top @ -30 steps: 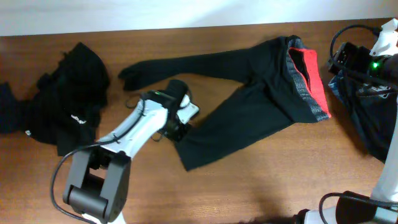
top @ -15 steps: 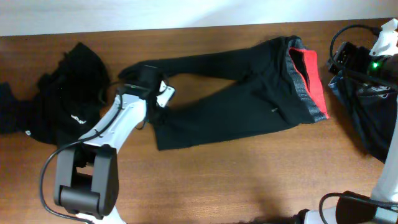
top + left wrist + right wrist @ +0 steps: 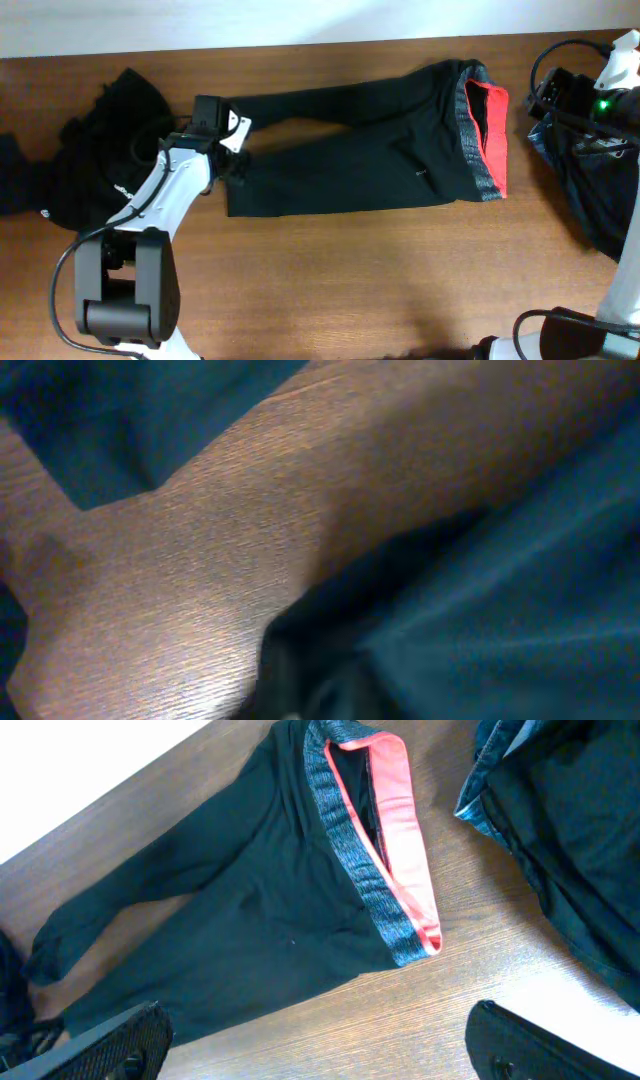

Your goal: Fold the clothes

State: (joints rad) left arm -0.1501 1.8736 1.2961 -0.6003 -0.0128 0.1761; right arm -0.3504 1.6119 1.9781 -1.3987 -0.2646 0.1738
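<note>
My left tool has dragged the black trousers' lower leg leftward beside the upper one near the table's back edge, straightening them for folding, though I cannot tell its grip now, while my right tool hangs spread, empty.

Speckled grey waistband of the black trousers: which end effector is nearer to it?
Right. The right end effector is high above the table, off to the right of the speckled grey waistband; the left end effector is at the black trousers' far leg ends.

Brown wood-grain table, pale white wall along its far edge, soft even light
</note>
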